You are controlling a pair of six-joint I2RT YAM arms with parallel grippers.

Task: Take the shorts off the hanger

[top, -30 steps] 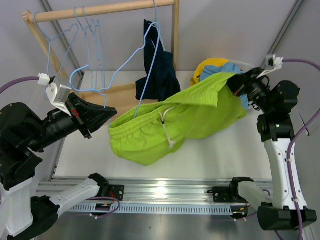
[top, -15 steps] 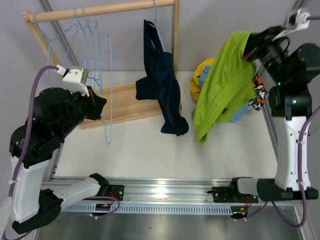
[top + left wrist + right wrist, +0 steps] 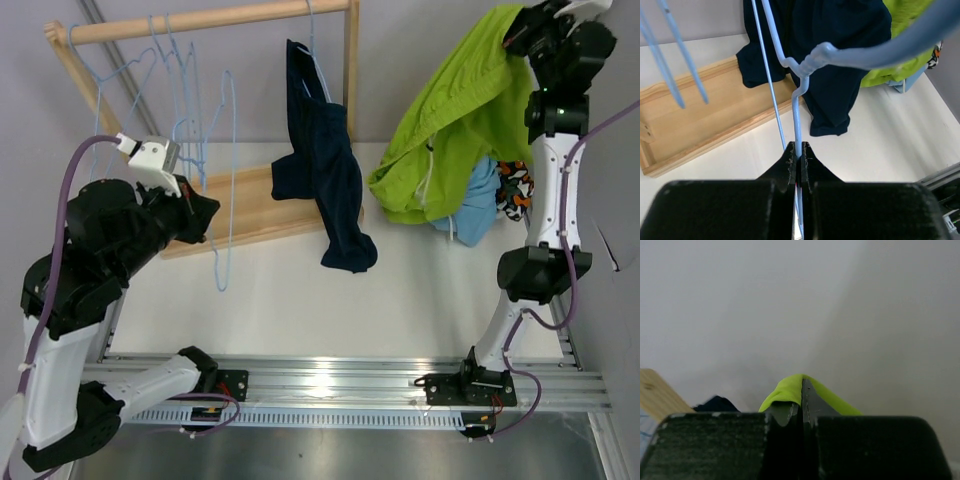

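Observation:
The lime green shorts (image 3: 450, 130) dangle from my right gripper (image 3: 515, 30), which is shut on their edge high at the top right; the right wrist view shows green fabric (image 3: 785, 390) pinched in that gripper (image 3: 801, 390). My left gripper (image 3: 205, 215) is shut on the wire of a bare light blue hanger (image 3: 222, 180) beside the rack, and the left wrist view shows the gripper (image 3: 798, 152) clamping the hanger (image 3: 810, 65). The dark navy shorts (image 3: 325, 170) still hang from a hanger on the rail and also show in the left wrist view (image 3: 840, 50).
A wooden rail (image 3: 200, 22) carries several empty blue hangers (image 3: 175, 60) above a wooden base (image 3: 260, 205). Light blue shorts (image 3: 478, 200) and patterned shorts (image 3: 512, 185) lie piled at the right, under the green ones.
The green shorts came off the blue hanger and rose to the upper right with my right gripper. My left gripper moved down toward the rack with the bare hanger.

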